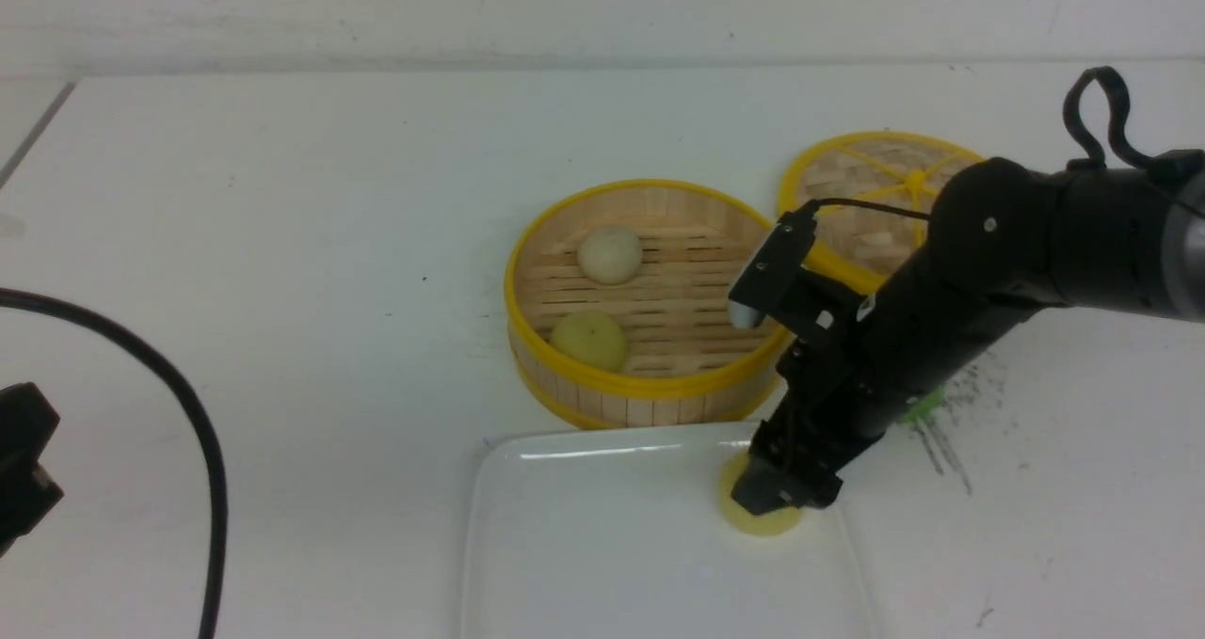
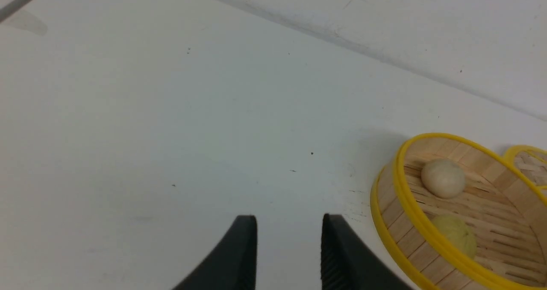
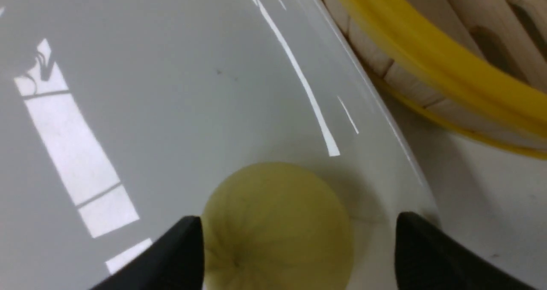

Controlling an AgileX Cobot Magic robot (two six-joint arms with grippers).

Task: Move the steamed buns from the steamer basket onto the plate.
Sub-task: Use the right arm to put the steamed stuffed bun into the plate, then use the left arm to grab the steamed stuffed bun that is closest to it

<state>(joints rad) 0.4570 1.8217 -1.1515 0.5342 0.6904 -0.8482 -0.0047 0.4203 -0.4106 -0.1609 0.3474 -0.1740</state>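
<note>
Right pincer (image 1: 779, 493) is down low over the plate (image 1: 612, 535), arm reaching in from the right, and its jaws stand spread wide. Sitting right between them is a pale yellow bun (image 3: 277, 221), resting on the plate's glossy white surface. From the wrist camera, one fingertip (image 3: 183, 247) is right against the bun's side, while the other stands clear of it with bare plate showing between. So that's no grip: the pincer is open and the bun lies on the plate on its own. It sits close to the plate's far right corner, near the rim that faces the basket (image 1: 650, 387).

The basket stands just behind the plate, and whether its wall touches the plate's rim I cannot tell. Two buns lie on its slatted floor: an off-white bun (image 1: 610, 253) toward the back and a second yellow bun (image 1: 588, 341) nearer the front wall, the two apart from each other. The lid (image 1: 861, 187) lies flat on the table (image 1: 282, 244) behind the right arm, just beside the basket.

Over to the left pincer (image 2: 289, 224): it hangs over bare table well to the left of the basket, fingers parted, nothing between them.
</note>
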